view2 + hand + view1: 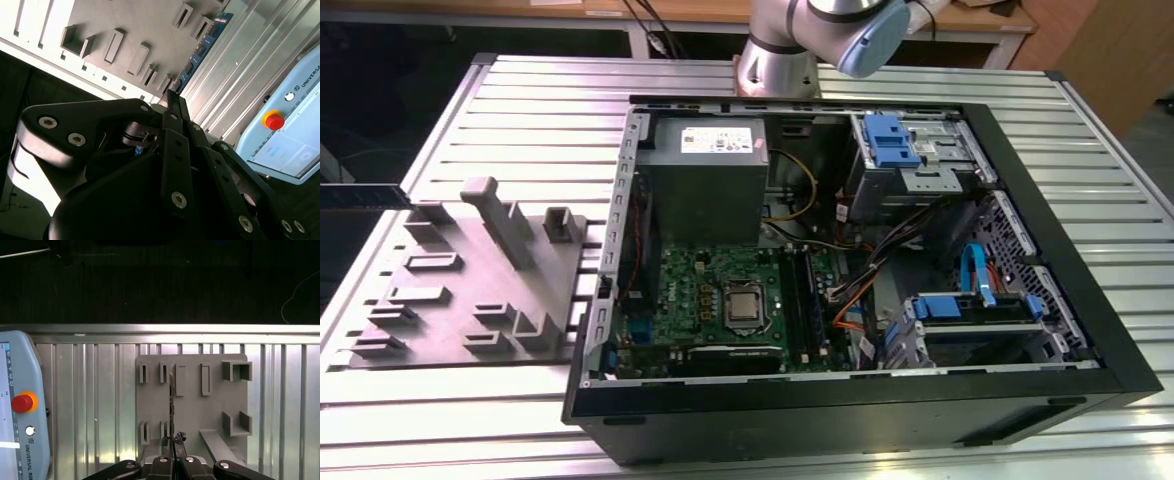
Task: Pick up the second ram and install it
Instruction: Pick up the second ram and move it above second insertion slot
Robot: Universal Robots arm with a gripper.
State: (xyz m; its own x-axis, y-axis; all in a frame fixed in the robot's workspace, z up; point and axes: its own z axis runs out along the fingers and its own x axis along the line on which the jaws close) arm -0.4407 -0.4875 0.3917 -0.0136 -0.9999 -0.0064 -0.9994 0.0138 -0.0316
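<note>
The ribbed metal tabletop [480, 400] carries everything here. The biggest load is an open black computer case [854, 425], lying toward the tabletop's edge on the exterior view's right. Its green motherboard [700, 290] faces up near the front wall.

Next in size is a grey fixture plate [447, 310] with raised slots, set by the tabletop's edge on the exterior view's left. The first wrist view looks straight down on that plate [195, 415]. A pale teach pendant [20, 440] with a red stop button lies just beside it.

The gripper [172, 442] is clamped on the second ram [171, 400], its two fingers pressed together on the flat faces. In the second wrist view the second ram [202, 50] runs out past the fingertips as a blue board with black chips. In the exterior view its blue end [358, 196] pokes in over the plate's far corner and appears to be lifted clear of the slots, well apart from the case.

The stick looks light and stiff, but thin and easily damaged. Sideways bending could crack it, and the contact edge should stay untouched. A firm pinch across the faces near the middle, as here, seems the sound hold. The smooth chips may let it slip if it is held loosely.
</note>
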